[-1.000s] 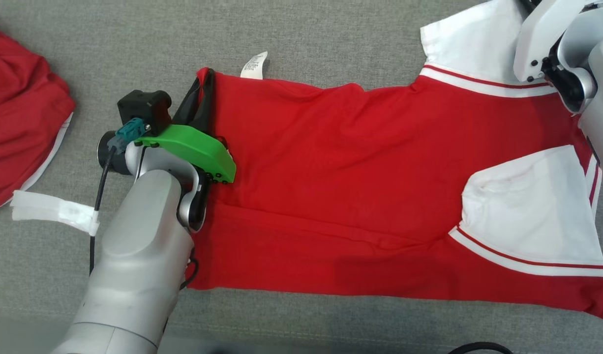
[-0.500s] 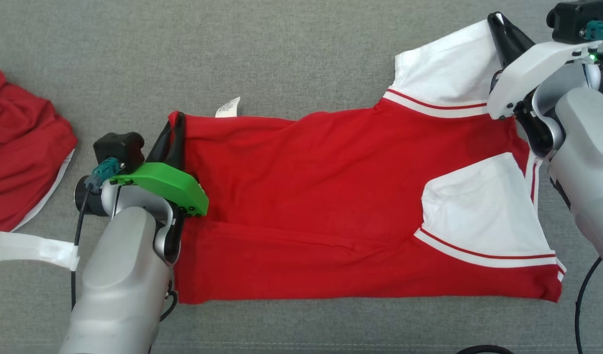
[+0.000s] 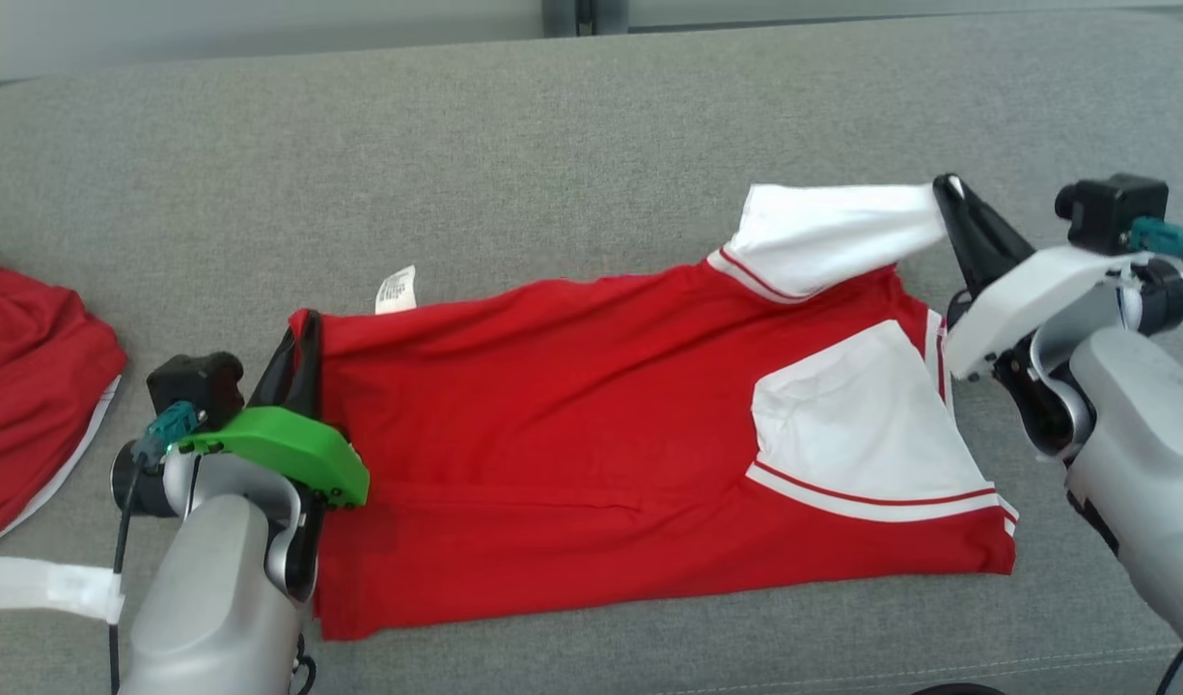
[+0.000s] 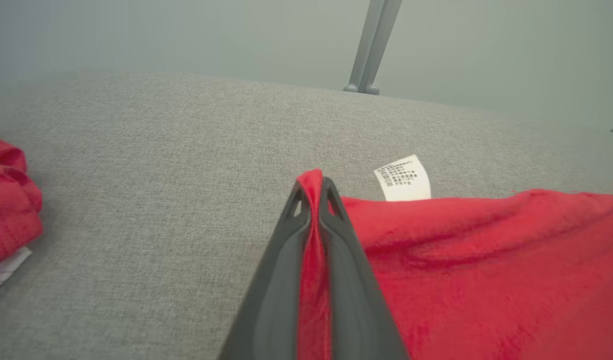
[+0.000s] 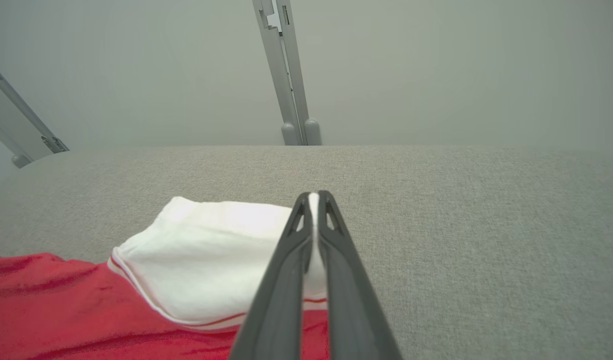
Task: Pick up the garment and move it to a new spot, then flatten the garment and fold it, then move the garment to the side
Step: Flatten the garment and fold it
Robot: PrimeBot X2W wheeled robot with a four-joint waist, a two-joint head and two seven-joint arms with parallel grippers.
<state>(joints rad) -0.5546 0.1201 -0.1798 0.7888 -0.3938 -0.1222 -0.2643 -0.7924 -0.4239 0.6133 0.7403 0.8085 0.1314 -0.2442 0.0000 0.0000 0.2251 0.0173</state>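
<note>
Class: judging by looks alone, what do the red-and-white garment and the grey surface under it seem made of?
The garment looks a soft matte knit, perhaps cotton jersey: it drapes and creases. The grey surface looks matte woven upholstery cloth: a flecked weave shows.

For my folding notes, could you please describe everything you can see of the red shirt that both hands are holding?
The shirt is red knit-looking fabric with white sleeves edged in red-and-white stripes. It lies mostly flat across the grey cushion, with soft creases. The near sleeve is folded onto the body; the far sleeve is stretched out, pinched by the shut right hand. The shut left hand pinches the far hem corner beside a white care label.
</note>
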